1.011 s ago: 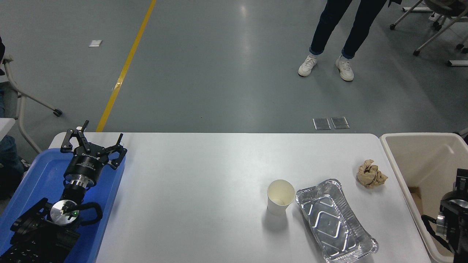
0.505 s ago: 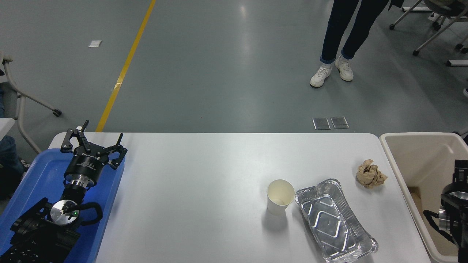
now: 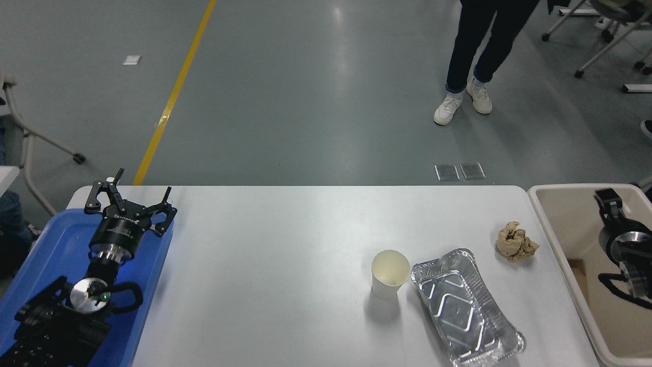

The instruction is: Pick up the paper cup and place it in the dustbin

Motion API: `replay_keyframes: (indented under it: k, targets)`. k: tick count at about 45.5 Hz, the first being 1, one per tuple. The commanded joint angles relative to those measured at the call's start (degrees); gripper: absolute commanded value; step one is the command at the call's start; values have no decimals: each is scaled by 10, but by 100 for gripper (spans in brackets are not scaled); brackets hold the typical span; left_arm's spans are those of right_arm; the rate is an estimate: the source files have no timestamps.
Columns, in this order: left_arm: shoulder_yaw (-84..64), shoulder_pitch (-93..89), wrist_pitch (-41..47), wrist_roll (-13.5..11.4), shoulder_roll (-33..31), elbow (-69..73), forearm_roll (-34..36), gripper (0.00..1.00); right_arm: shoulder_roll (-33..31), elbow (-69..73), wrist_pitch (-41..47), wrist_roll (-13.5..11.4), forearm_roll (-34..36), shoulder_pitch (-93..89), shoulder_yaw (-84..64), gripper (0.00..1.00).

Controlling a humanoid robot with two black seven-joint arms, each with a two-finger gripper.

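Observation:
The white paper cup (image 3: 390, 274) stands upright on the white table, right of the middle, just left of a foil tray. The cream-beige dustbin (image 3: 541, 216) stands off the table's right edge, partly cut off by the picture. My right gripper (image 3: 609, 203) is at the right edge, over the dustbin, far right of the cup and apart from it; its state does not show. My left gripper (image 3: 130, 200) is parked open and empty over the blue tray at the lower left.
A silver foil tray (image 3: 466, 306) lies right of the cup, nearly touching it. A crumpled brown paper ball (image 3: 516, 241) lies near the table's right edge. A blue tray (image 3: 56, 244) is under the left arm. A person's legs (image 3: 476, 56) stand beyond the table.
My right arm has moved up and forward over the dustbin, showing more of itself. The cup has not moved. The person's feet have shifted a little to the right.

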Motion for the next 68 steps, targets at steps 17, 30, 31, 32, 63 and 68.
replay_keyframes:
  k: [17, 30, 31, 32, 63, 68]
  targets:
    - [1, 0, 0, 1, 1, 0, -1, 99, 42, 431, 262, 10, -201, 585, -376, 100]
    - [1, 0, 0, 1, 2, 0, -1, 99, 145, 455, 444, 37, -201, 728, -388, 100]
    - [1, 0, 0, 0, 2, 0, -1, 99, 153, 455, 460, 38, -201, 735, -387, 100]
    - [1, 0, 0, 0, 1, 0, -1, 99, 161, 455, 475, 38, -201, 742, -386, 100]
    - [0, 1, 0, 0, 1, 0, -1, 99, 196, 435, 562, 13, -232, 776, -381, 100]
    - [0, 0, 0, 0, 1, 0, -1, 99, 198, 432, 507, 12, -228, 749, -381, 100]
